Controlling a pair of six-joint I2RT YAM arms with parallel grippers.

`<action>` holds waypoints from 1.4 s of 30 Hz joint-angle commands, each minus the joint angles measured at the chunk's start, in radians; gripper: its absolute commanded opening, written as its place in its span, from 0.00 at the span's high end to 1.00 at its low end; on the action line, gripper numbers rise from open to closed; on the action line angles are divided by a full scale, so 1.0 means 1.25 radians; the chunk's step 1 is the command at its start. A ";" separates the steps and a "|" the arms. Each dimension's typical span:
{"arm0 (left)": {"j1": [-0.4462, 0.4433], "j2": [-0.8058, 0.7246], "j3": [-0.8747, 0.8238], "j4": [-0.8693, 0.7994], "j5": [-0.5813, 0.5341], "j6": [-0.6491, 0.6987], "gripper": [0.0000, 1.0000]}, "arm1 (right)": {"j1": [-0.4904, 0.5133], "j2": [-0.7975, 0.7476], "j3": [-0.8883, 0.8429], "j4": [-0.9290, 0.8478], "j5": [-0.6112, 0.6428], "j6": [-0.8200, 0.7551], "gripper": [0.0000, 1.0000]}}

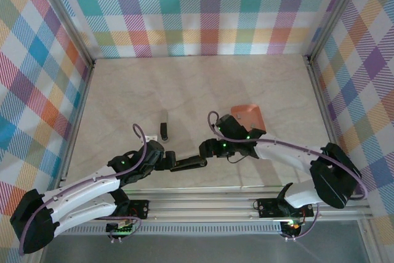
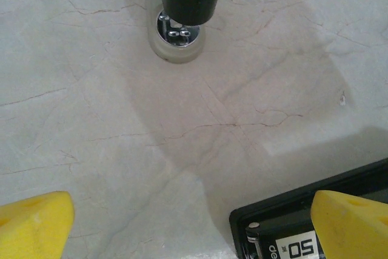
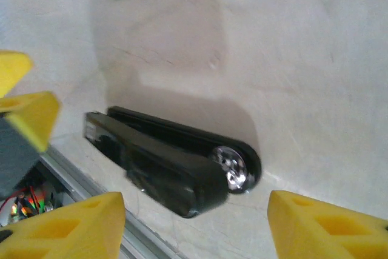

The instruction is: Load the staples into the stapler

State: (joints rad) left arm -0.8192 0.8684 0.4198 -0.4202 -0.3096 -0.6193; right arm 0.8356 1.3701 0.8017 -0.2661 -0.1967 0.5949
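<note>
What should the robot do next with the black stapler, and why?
Probably lower the right gripper and close it on the black stapler. The stapler lies on the table just ahead of its open yellow fingers, and nothing holds it yet. The left gripper is open too, beside one end of it.

Beige marble-look table (image 1: pixel 184 90); plaid walls (image 1: pixel 203 10); aluminium rail (image 1: pixel 203 201) at near edge.
</note>
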 commanded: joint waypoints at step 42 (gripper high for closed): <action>0.017 -0.047 0.088 -0.253 -0.416 -0.234 0.00 | 0.101 0.290 0.419 -0.197 0.267 -0.461 0.96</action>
State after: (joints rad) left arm -0.8131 0.8394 0.5308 -0.7502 -0.7097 -0.9451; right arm 0.9699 1.7412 1.2167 -0.5495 0.0299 -0.2646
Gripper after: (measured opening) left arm 0.996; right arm 0.211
